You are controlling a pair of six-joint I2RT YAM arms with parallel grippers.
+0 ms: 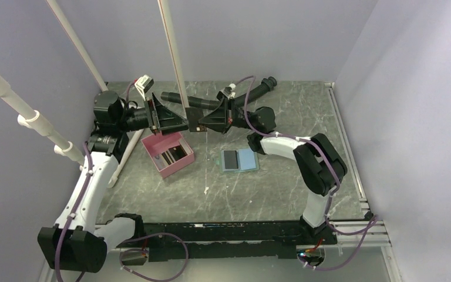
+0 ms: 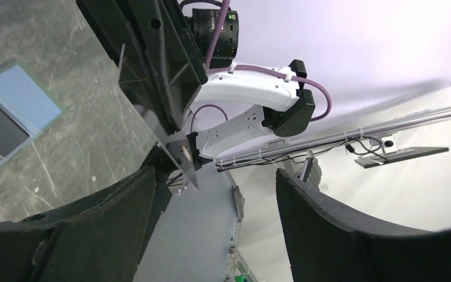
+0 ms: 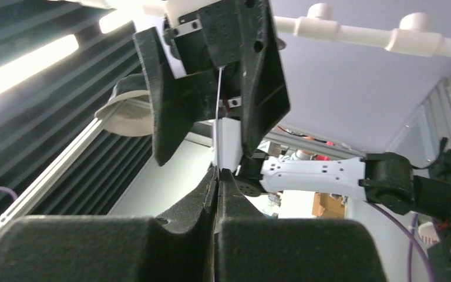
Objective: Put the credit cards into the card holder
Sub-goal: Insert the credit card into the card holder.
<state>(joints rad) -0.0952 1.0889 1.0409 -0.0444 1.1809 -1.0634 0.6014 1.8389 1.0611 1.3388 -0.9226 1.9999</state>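
Cards first: found 1 credit card [image 3: 218,111] in mid-air, pinched edge-on by the right gripper [image 3: 217,176], jaws clenched tight on its near edge. Showed from the left wrist as a thin dark sheet; could not tell its colour. Sat inside the gap of the left gripper [image 3: 211,147], released, 2 fingers spread wide on either side of the card; could not tell whether either pad touched it. Met nose to nose in the top view, both grippers level, well above the back part of the table [image 1: 211,194] and just behind the pink box [image 1: 176,168]. Spotted the card holder [image 1: 245,160] flat on the table near the middle, right of the pink box: light blue, with a dark panel on its left part, well apart from both grippers and touched by neither. Noted the pink box open-topped and turned askew, with dark flat things inside; could not make out what kind.
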